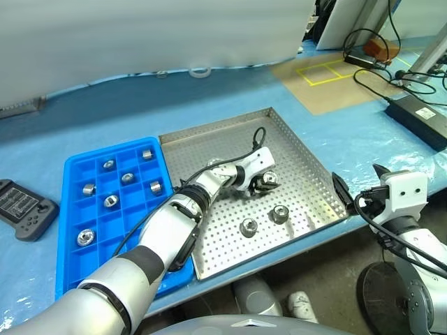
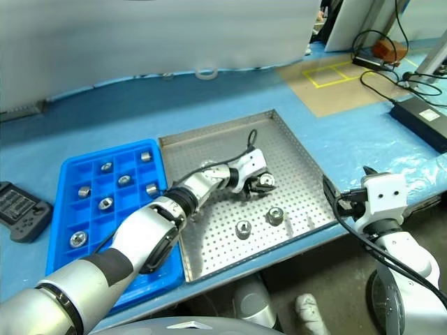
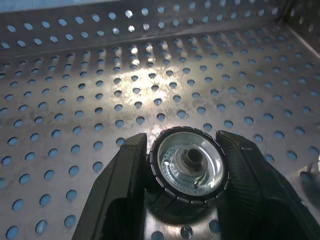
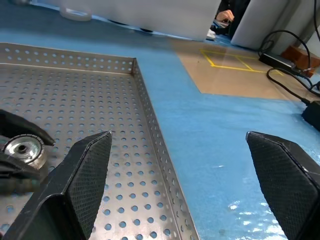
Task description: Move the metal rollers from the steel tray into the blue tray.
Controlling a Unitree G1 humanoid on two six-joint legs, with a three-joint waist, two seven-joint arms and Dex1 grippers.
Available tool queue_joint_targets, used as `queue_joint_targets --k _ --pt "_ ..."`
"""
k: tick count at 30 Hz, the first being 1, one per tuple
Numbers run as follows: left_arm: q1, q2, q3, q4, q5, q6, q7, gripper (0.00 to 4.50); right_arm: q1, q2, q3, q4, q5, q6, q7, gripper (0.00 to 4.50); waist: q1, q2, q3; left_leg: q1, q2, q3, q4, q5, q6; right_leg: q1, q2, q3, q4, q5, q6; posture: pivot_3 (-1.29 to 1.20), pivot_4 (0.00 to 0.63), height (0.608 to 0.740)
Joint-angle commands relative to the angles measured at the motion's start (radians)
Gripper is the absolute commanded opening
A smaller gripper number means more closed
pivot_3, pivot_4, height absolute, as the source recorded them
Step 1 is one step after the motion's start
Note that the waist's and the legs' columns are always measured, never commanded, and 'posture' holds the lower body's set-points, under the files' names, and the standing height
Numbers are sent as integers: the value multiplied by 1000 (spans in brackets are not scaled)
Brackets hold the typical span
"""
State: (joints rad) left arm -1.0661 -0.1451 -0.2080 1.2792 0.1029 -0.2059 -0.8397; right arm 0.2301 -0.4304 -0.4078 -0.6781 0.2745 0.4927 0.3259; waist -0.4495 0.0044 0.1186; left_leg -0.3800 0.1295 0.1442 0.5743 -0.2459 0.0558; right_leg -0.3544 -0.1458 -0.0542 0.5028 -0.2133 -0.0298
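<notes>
On the blue-covered table (image 1: 230, 105), the steel tray (image 1: 307, 167) is lying beside the blue tray (image 1: 70, 181), the left hand (image 1: 267, 183) is pinching one of the metal rollers (image 3: 190, 165) over the steel tray, and the right hand (image 4: 175, 185) is hanging spread near its corner.

roller (image 3: 190, 167): lower rim hidden between left claw (image 3: 186, 175) fingers | second roller (image 3: 314, 170): cut by frame edge beside claw | controller (image 1: 22, 208): partly cropped, far from claw
</notes>
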Motion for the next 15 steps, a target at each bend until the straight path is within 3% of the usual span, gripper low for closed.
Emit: queue_joint_targets --k 1,6,12,15 --pt "-51 -9 70 -108 -89 3 -103 1827 -33 -34 31 -24 30 8 40 4500 3 0 0 0 0 0 0 0 0 0 0 0 0 0 0 -587 150 740" --pt "32 170 134 -389 -237 195 -379 1827 -172 -81 123 44 46 22 99 4500 11 -5 5 0 1 -1 2 0 1 -1 -1 0 6 1 -1 -463 150 740" --pt "147 336 205 -760 -342 460 -322 1827 -421 -116 285 119 102 51 224 4500 67 -7 15 6 3 0 2 2 -2 1 0 0 14 0 -1 -278 150 740" --pt "253 426 223 -961 -381 558 -307 1827 -515 -112 365 219 88 26 288 4500 139 -9 16 6 5 -2 3 5 -2 -1 0 -1 17 1 -2 -192 150 740"
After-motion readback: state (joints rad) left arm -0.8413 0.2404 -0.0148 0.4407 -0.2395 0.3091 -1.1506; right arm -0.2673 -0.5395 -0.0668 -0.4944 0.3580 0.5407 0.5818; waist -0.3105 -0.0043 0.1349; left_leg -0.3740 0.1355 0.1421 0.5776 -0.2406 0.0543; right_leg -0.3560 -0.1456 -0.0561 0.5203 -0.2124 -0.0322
